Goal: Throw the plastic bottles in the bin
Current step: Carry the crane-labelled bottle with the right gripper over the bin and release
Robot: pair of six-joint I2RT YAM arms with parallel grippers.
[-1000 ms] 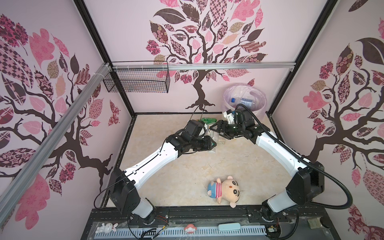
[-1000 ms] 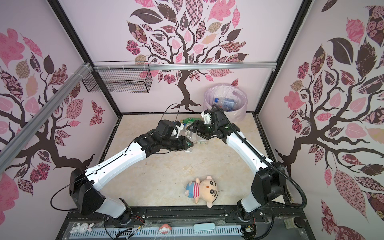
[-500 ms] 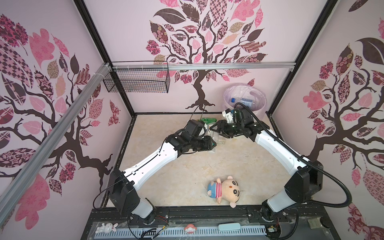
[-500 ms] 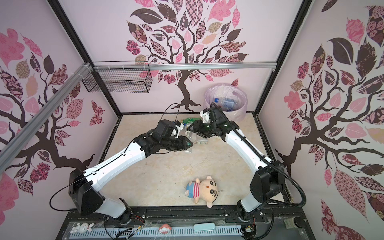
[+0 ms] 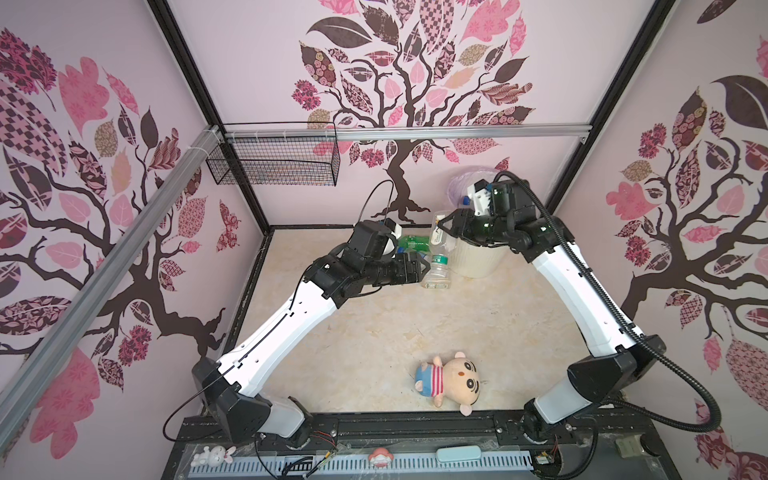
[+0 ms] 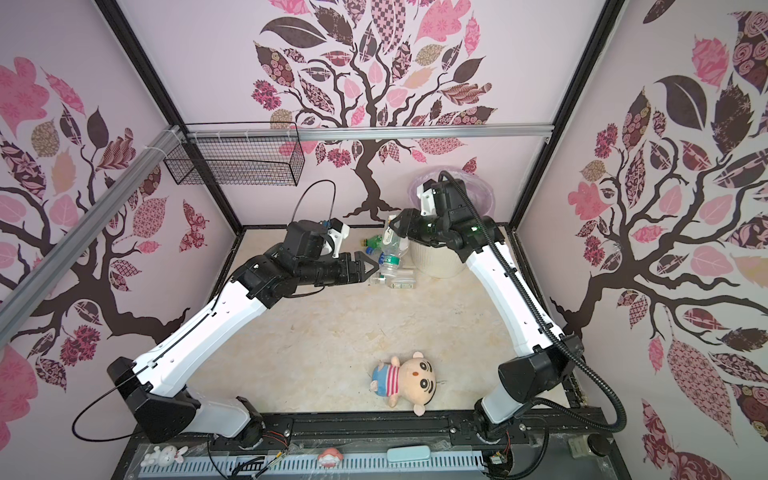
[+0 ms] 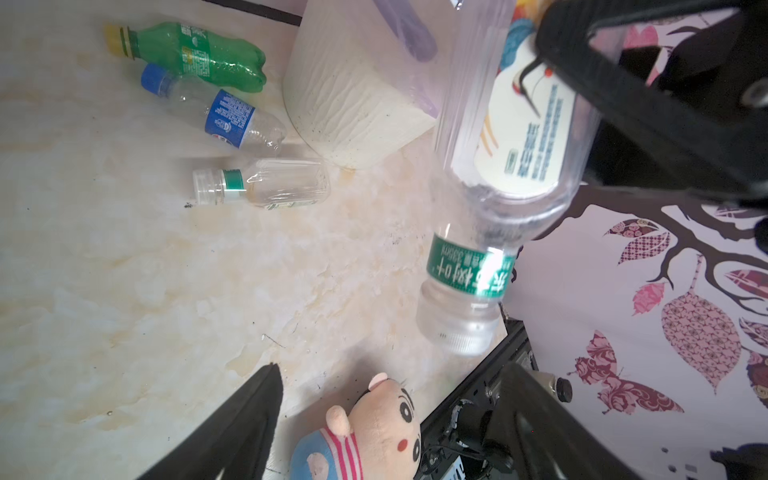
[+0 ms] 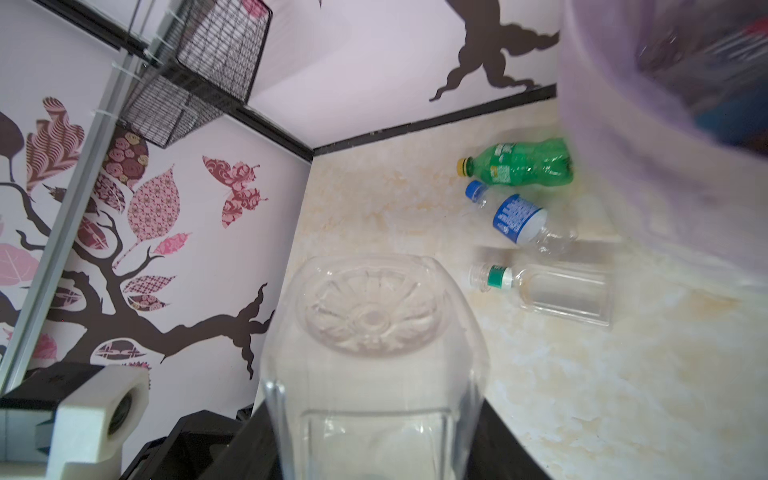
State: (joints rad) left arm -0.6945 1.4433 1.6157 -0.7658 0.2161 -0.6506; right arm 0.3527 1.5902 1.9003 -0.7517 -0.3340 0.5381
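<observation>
**Clear bottle gripped by the right hand beside the bin**

A clear bottle [image 7: 498, 166] with a green band on its neck was held above the desk [image 5: 374, 332], tilted with the cap pointing down. The right hand [image 6: 398, 226] was clenched on its wide body, and in the right wrist view the bottle's base was seen between the black fingers. The left hand [image 6: 368, 267] was seen with its fingers spread wide and nothing between them. The bottle's cap hung just ahead of these fingers, apart from them.

In both top views the held bottle was just beside the cream ribbed wall of the bin [image 5: 478, 262], on its left side. The bin was placed in the far right corner and was lined with a pale pink bag [image 6: 482, 191].

Three more bottles lay on the desk near the foot of the bin: a green bottle [image 7: 199, 54], a blue-labelled bottle [image 7: 224, 118] and a small clear bottle [image 7: 266, 187]. A plush doll [image 5: 451, 380] lay well apart from them, near the front edge.
</observation>
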